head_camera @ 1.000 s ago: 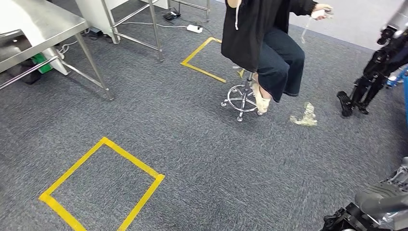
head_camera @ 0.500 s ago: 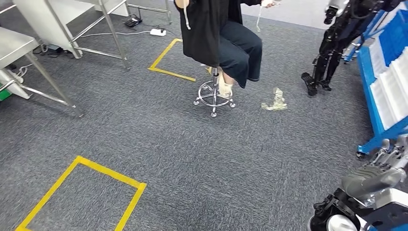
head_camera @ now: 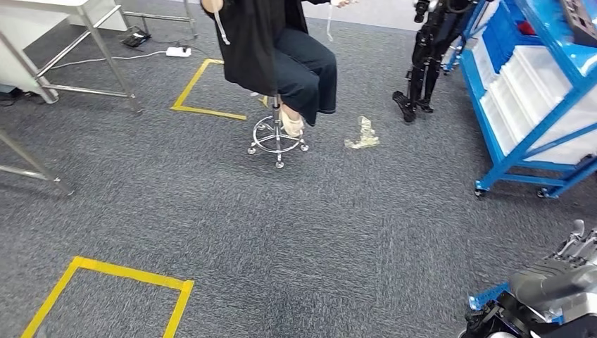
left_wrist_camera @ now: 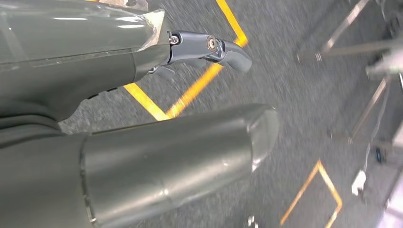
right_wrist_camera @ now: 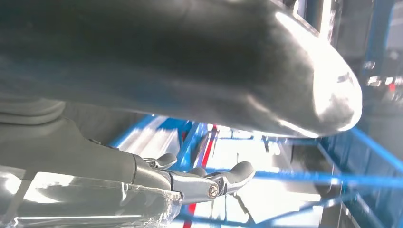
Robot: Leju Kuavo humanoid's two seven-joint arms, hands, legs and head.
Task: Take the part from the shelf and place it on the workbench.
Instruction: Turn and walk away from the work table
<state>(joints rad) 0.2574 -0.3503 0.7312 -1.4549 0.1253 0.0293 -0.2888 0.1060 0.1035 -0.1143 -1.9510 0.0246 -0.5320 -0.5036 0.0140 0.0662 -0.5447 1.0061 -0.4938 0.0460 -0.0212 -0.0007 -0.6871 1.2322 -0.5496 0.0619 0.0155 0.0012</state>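
The whole picture has shifted since the earlier frames: the camera has turned toward the right, so the blue shelf [head_camera: 535,105] is now in the head view, while the person on the stool [head_camera: 277,139] and the yellow floor square [head_camera: 112,296] only seem to have slid left. The right hand [head_camera: 574,250] is at the lower right edge of the head view; in the right wrist view its fingers [right_wrist_camera: 228,178] stretch out toward the blue frame with nothing between them, so I judge it apart and empty. The left hand [left_wrist_camera: 142,123] in its wrist view has one finger [left_wrist_camera: 214,47] pointing over the carpet with yellow tape, the thumb well apart from it, and it holds nothing. The part I cannot pick out; I judge that it lies somewhere in the white bins [head_camera: 524,84] of the shelf, well apart from both hands. From here the risk is in the approach: another robot [head_camera: 426,56] stands just beside the shelf and scrap [head_camera: 362,135] lies on the carpet, so a wide turn could bring a collision. The head view gives the whole layout, while the right wrist view shows the shelf rails close but blurred.
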